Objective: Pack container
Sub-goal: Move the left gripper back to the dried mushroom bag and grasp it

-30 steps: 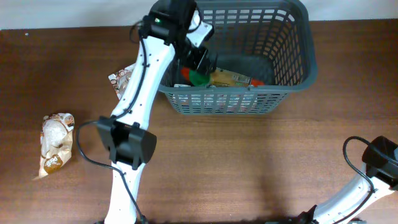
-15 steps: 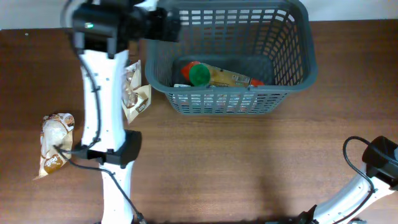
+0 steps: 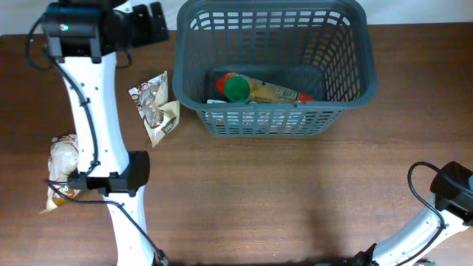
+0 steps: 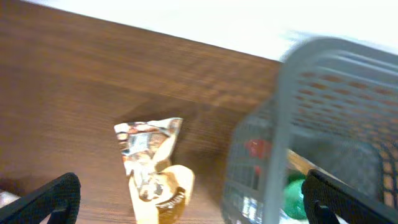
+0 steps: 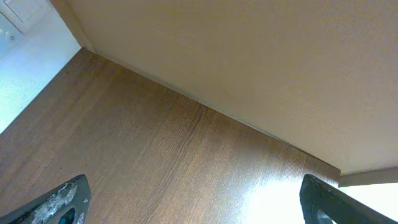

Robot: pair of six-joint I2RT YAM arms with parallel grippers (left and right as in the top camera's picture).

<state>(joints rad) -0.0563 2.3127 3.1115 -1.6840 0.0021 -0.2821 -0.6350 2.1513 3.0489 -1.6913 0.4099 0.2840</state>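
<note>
Two spread fingers at the bottom corners of the left wrist view tell us the left gripper is wide apart and holds nothing. From overhead we see it at the upper left of the frame, hovering just beside the upper left corner of the container, outside its wall and not touching it. The container, a dark grey basket with slotted walls, sits on the brown wooden table at the upper centre of the overhead frame. In the left wrist view its rounded corner fills the right side. Inside it we make out a green round cap, a yellowish-brown packet lying flat beside the cap, and a red item we cannot identify. A crumpled snack packet lies on the table just left of the container, below the left gripper. A second snack packet lies well apart at the left edge, partly hidden by the left arm. The right gripper is also spread, its fingertips at the bottom corners of the right wrist view over the wood
</note>
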